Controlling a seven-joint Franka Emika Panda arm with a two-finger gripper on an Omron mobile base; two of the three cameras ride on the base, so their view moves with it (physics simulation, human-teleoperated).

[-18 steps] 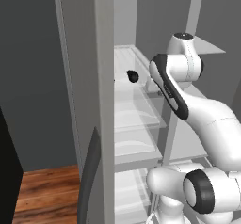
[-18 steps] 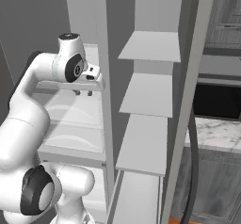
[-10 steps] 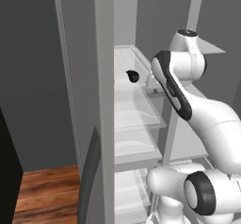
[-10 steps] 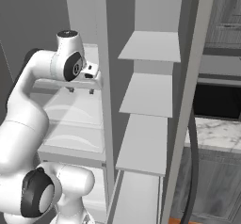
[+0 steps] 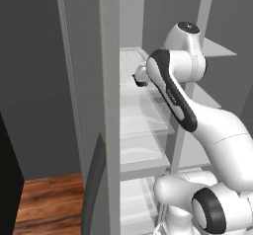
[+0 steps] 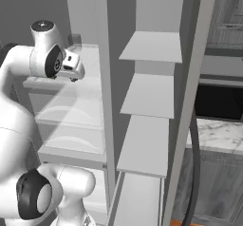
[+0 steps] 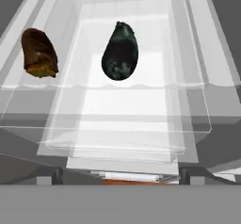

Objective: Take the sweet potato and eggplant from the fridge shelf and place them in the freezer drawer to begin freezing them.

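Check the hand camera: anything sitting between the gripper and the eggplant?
Nothing visible does. The eggplant lies on the fridge shelf straight ahead of the open gripper; the sweet potato sits apart, off to one side.

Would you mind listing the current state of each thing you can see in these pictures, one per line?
Eggplant: lying free on the fridge shelf, not gripped.
Sweet potato: lying free on the same shelf, apart from the eggplant.
Fridge shelf: level, carrying both vegetables.
Gripper: open, fingers spread wide, nothing held, short of the eggplant.
Fridge: open, shelves exposed.
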